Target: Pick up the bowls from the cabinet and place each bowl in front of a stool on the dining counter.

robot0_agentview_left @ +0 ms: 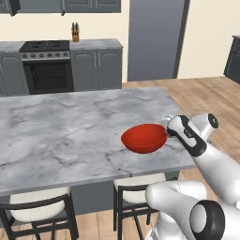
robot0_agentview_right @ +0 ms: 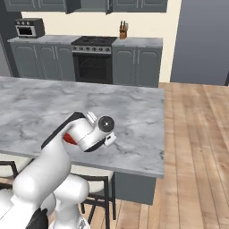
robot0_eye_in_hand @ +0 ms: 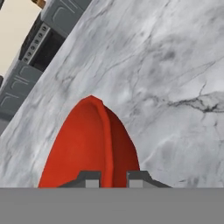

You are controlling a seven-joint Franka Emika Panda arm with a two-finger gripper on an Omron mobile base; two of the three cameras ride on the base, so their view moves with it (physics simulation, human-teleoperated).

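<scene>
A glossy red bowl (robot0_agentview_left: 144, 138) is at the near right part of the dining counter (robot0_agentview_left: 70, 126), close to its front edge. My gripper (robot0_agentview_left: 168, 133) is shut on the bowl's right rim. In the hand view the rim of the red bowl (robot0_eye_in_hand: 87, 148) runs up between my gripper's (robot0_eye_in_hand: 113, 179) two fingertips. I cannot tell whether the bowl touches the marble. From the right base view my arm hides all but a sliver of the red bowl (robot0_agentview_right: 69, 138). A cream-seated stool (robot0_agentview_left: 136, 192) stands just below the bowl, and another stool (robot0_agentview_left: 40, 206) is further left.
Against the far wall stand a stove (robot0_agentview_left: 46, 63), grey lower cabinets (robot0_agentview_left: 96, 68), a knife block (robot0_agentview_left: 75, 33) and a small oven (robot0_agentview_right: 29, 27). Dark upper cabinets (robot0_agentview_right: 89, 4) line the top edge. A tall grey unit (robot0_agentview_left: 154, 40) and wooden floor (robot0_agentview_right: 197, 147) lie to the right.
</scene>
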